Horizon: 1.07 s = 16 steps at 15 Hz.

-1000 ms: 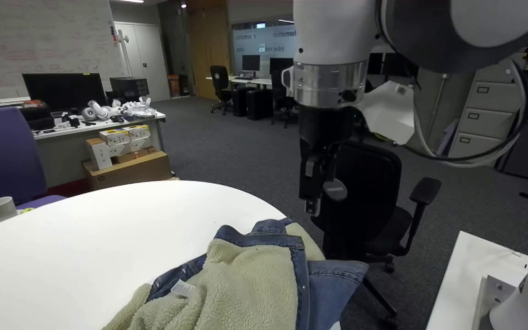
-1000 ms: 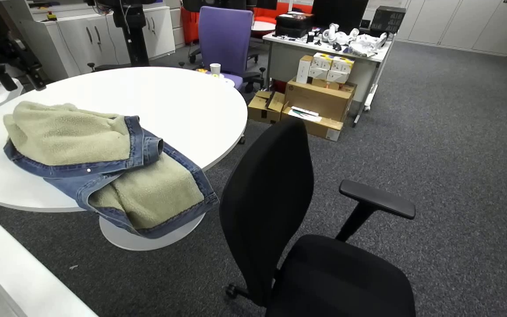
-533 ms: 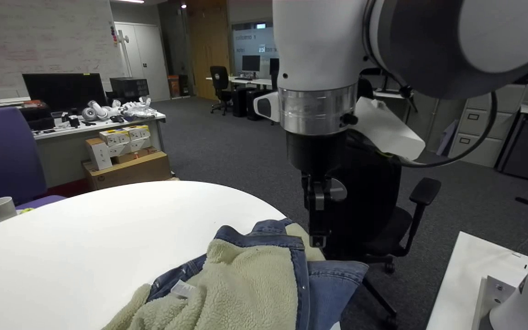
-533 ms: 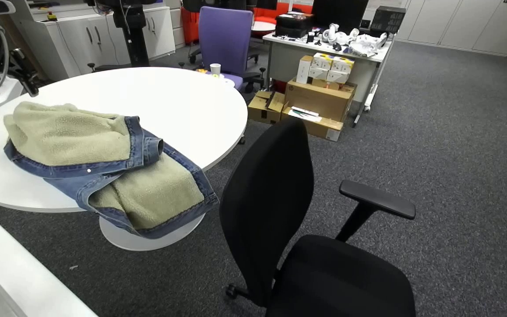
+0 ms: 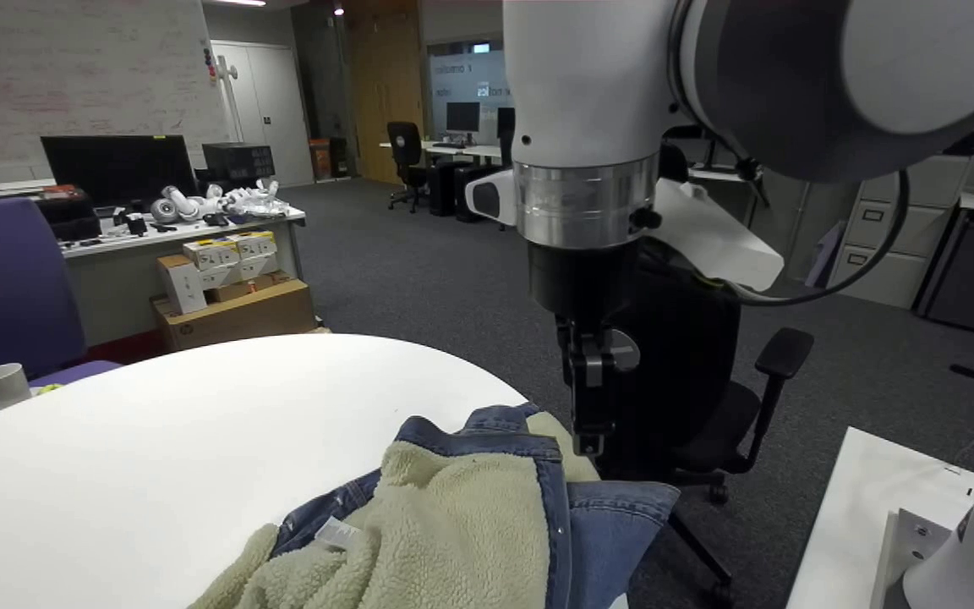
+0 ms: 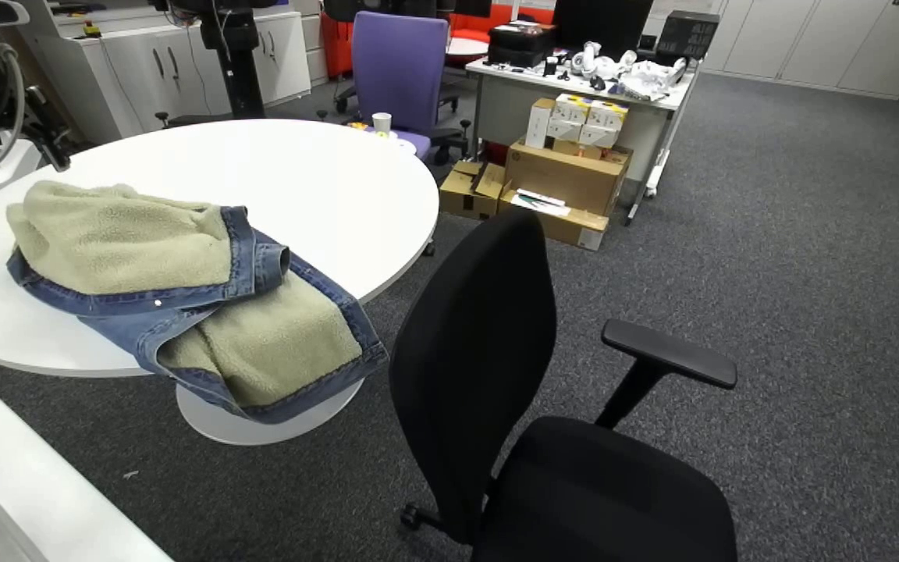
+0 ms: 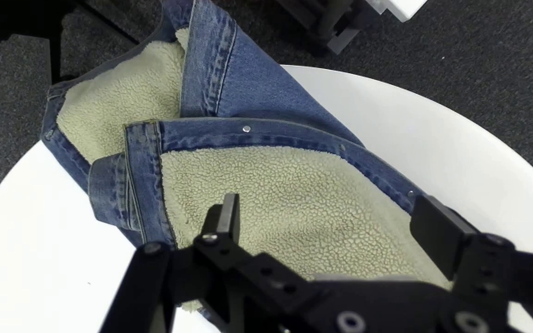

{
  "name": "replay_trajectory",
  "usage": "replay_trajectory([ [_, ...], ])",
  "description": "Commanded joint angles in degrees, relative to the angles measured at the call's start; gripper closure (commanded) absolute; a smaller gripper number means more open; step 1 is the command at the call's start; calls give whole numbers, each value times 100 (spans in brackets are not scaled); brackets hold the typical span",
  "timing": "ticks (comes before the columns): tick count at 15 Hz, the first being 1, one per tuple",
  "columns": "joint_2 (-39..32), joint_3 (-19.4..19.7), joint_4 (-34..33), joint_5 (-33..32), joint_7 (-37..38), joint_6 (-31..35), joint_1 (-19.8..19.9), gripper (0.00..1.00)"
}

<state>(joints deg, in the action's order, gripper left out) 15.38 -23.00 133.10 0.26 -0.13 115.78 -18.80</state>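
End effector (image 7: 326, 203) has lowered — spread above jacket (image 7: 266, 171).

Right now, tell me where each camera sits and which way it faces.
Exterior view: beside the round table, looking across jacket toward whiteboard; arm, gripper, base show.
Exterior view: raised, looking down over jacket and black chair; arm, gripper at left edge.
Wrist view: above the jacket, facing down; gripper fingers show.
Both exterior views share jacket, table, purple chair.

A round white surface (image 6: 325, 187) carries a fleece-lined denim jacket (image 6: 137, 242), folded over itself and overhanging one edge, and beside it a tiny speck (image 7: 89, 283), perhaps only a mark.
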Motion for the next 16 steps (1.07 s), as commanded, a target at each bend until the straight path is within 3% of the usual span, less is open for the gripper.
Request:
replay_trajectory([
  [1,57,111,-19,-100,-733,554,-209,0],
  [9,-855,-1,-1036,-361,-2335,1163,-550,0],
  [16,-1379,-117,-855,301,-4437,1885,-790,0],
])
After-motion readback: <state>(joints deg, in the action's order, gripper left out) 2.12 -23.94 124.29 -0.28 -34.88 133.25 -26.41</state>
